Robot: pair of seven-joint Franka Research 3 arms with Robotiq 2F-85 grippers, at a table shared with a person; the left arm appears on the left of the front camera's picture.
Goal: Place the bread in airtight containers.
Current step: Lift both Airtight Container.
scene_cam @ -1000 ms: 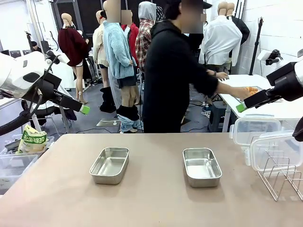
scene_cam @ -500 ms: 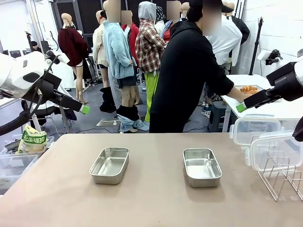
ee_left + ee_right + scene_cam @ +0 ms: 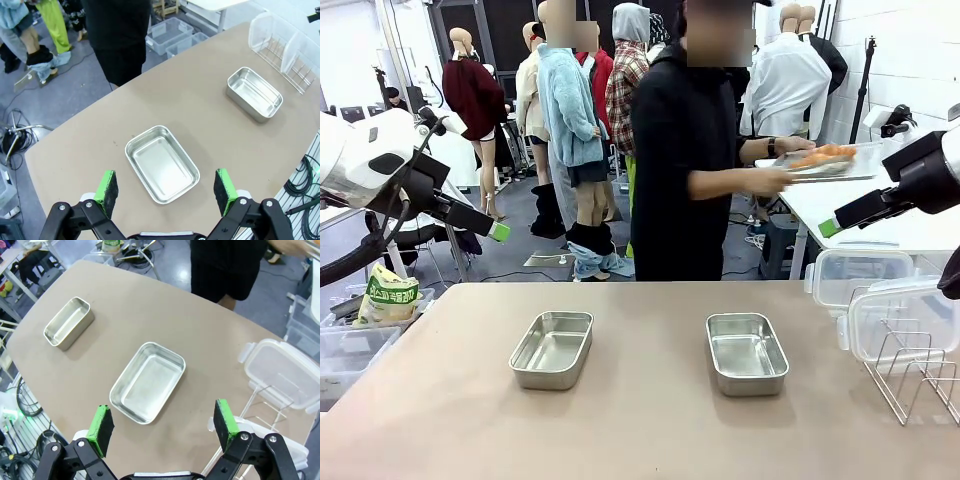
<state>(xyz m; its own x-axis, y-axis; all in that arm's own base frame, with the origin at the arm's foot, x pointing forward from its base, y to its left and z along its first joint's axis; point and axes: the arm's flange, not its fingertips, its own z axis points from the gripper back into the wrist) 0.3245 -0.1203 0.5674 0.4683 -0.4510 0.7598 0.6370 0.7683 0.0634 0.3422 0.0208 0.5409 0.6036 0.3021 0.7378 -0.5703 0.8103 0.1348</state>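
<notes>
A person behind the table holds a flat steel tray (image 3: 842,175) carrying the bread (image 3: 823,153), golden croissants. Two airtight containers lie open and hollow on the tan table: the left tin (image 3: 552,349) and the right tin (image 3: 747,353). My left gripper (image 3: 498,232) hangs open, high above the table's left side; its wrist view looks down on the left tin (image 3: 161,163) between its green pads (image 3: 106,186). My right gripper (image 3: 830,227) is open too, raised at the right over the right tin (image 3: 147,381).
Clear plastic lids (image 3: 880,300) lean in a wire rack (image 3: 912,370) at the table's right edge. A yellow-green snack bag (image 3: 388,297) and plastic bins (image 3: 345,352) lie off the left side. A white side table (image 3: 910,225) stands behind the right gripper.
The person has lifted the tray of croissants off the side table to chest height. Both arms stayed still.
</notes>
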